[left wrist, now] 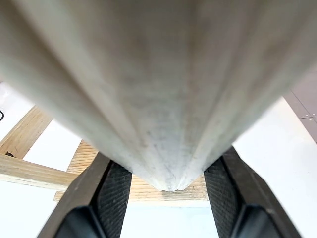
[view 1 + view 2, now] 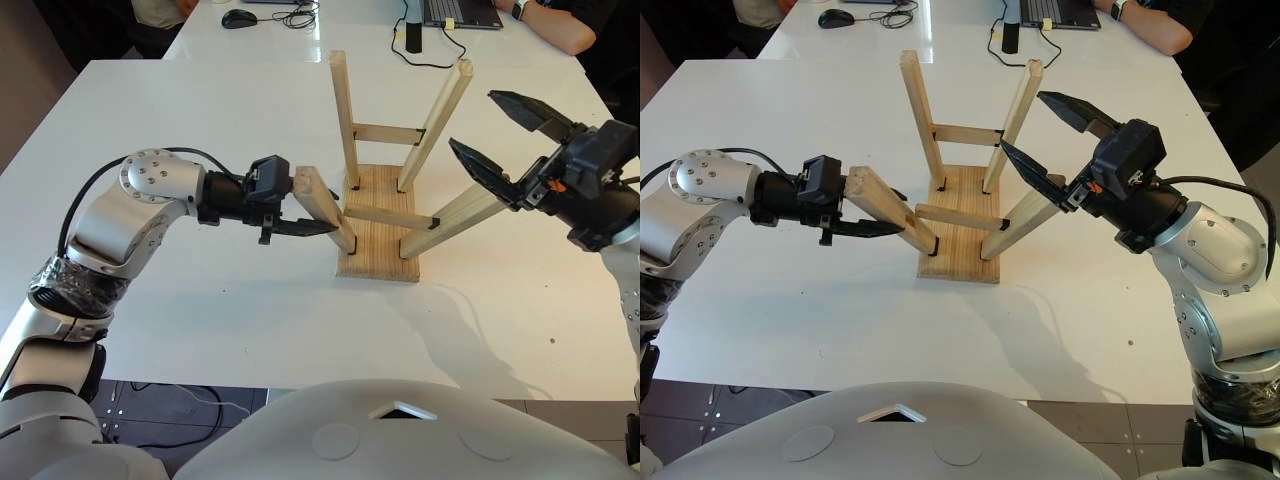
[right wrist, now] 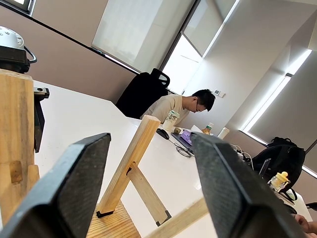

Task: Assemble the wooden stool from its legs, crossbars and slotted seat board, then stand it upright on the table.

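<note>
The stool stands upside down on the white table, its slotted seat board (image 2: 378, 262) flat and its legs pointing up. The two far legs (image 2: 344, 120) (image 2: 437, 122) are joined by a crossbar (image 2: 388, 133). A second crossbar (image 2: 385, 215) is joined to only the right one of the two splayed near legs. My left gripper (image 2: 318, 216) is shut on the near-left leg (image 2: 322, 200), its black pads (image 1: 114, 193) pressing both sides. My right gripper (image 2: 472, 120) hangs open, its lower finger just above the outer end of the near-right leg (image 2: 462, 215), nothing between its fingers (image 3: 74, 188).
A second white table behind holds a mouse (image 2: 238, 18), cables, a black upright object (image 2: 412, 35) and a laptop (image 2: 460, 10). A person's arm rests at its far right. Bare tabletop (image 2: 200, 120) lies left of and in front of the stool.
</note>
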